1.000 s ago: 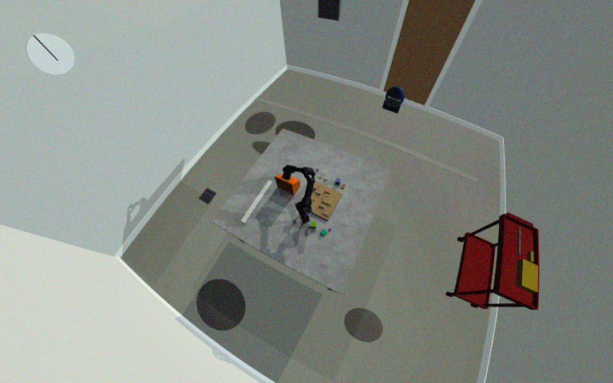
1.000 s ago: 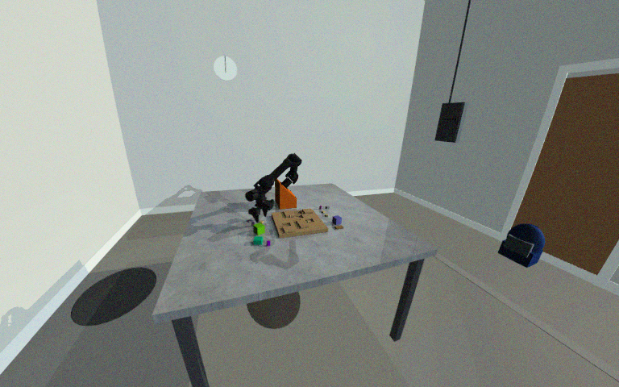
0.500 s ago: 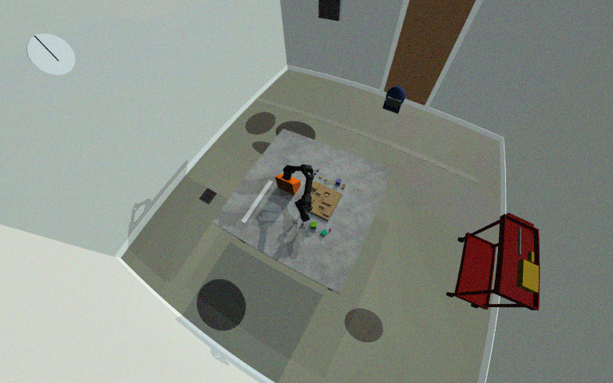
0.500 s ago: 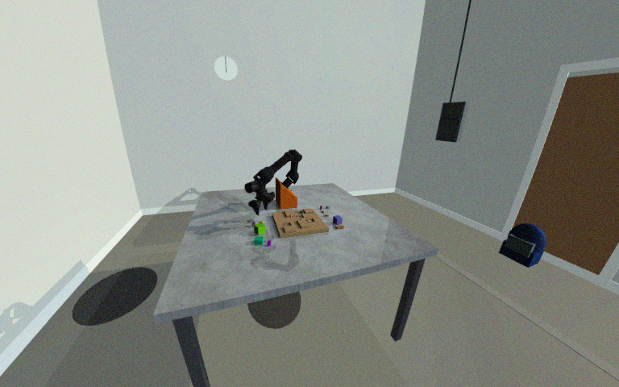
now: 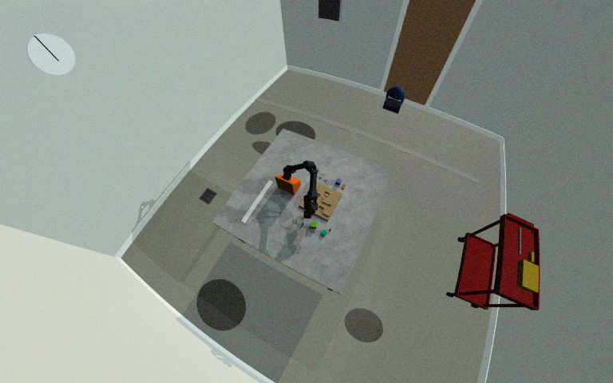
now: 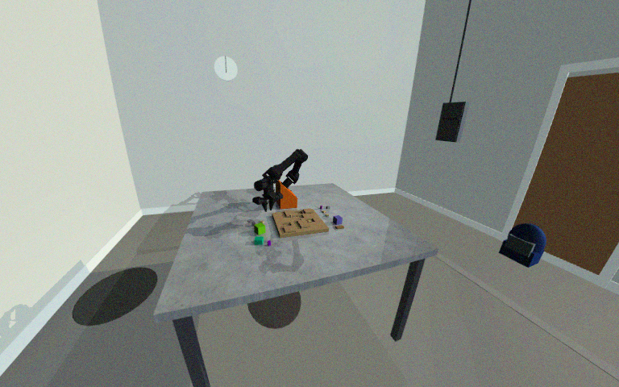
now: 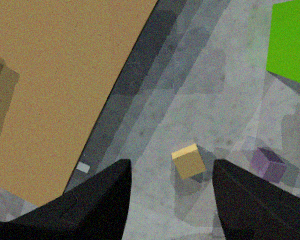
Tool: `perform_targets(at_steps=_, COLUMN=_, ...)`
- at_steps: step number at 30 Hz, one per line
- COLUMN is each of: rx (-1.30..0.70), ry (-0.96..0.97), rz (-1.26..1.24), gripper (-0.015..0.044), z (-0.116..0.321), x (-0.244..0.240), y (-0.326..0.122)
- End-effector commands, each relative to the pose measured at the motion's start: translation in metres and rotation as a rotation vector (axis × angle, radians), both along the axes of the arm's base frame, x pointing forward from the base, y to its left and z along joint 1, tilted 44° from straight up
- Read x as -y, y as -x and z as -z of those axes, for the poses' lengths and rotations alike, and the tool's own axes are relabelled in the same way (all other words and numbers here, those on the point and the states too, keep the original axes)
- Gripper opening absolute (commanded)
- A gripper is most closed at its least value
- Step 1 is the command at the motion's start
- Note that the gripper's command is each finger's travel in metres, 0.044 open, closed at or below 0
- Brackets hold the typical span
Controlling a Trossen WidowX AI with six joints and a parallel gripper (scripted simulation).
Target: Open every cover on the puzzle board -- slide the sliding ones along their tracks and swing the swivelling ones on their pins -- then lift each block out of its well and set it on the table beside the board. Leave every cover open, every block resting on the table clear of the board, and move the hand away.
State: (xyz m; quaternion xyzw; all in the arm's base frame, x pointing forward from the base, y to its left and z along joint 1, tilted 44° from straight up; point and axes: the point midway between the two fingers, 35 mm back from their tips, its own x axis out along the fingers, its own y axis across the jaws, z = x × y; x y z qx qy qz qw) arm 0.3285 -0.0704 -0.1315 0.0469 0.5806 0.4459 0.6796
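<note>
Gripper: the black parallel-jaw gripper (image 5: 306,217) (image 6: 267,209) (image 7: 172,170) is part-open and grasping nothing, its fingers over the table (image 5: 361,199) (image 6: 351,249) (image 7: 150,125).
Tan block: the small, square-edged tan block (image 7: 189,164) lies on the table, between the fingertips in the wrist view but seemingly below them. It sits just beside the right-hand finger in that picture.
Wooden board: the light-brown puzzle board (image 5: 336,194) (image 6: 322,230) (image 7: 65,75) is at ten o'clock from the tan block in the wrist view; the two are apart.
Neighbours: from the tan block in the wrist view, a small dull-violet block (image 7: 268,165) is at three o'clock and a bright green block (image 5: 314,224) (image 6: 259,228) (image 7: 290,42) at one o'clock.
Far side: in the exterior view, a blue-violet cube (image 5: 338,181) (image 6: 337,219) rests off the board at three o'clock.
Covers: too small to judge whether every one is open.
Handling: the tan block looks light and stiff — probably not fragile, but its smooth faces might slip. Take it low on two opposite upright sides, fingers square to them; a corner pinch could spin it away.
Next: if it needs shifting, centre and lower before closing. Otherwise lift away — without brushing the violet block.
</note>
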Motion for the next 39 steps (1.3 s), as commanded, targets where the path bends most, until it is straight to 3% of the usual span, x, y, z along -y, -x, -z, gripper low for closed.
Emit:
perform_targets(at_steps=1, rx=-0.102, ry=0.020, rz=0.111, gripper=0.0072, z=-0.014, x=-0.015, y=-0.008)
perform_targets(at_steps=4, rx=-0.189, ry=0.042, rz=0.208, gripper=0.0000, z=-0.025, x=-0.027, y=-0.014)
perform_targets(at_steps=39, rx=-1.296, ry=0.110, rz=1.421, gripper=0.0000, z=-0.154, x=-0.175, y=-0.039)
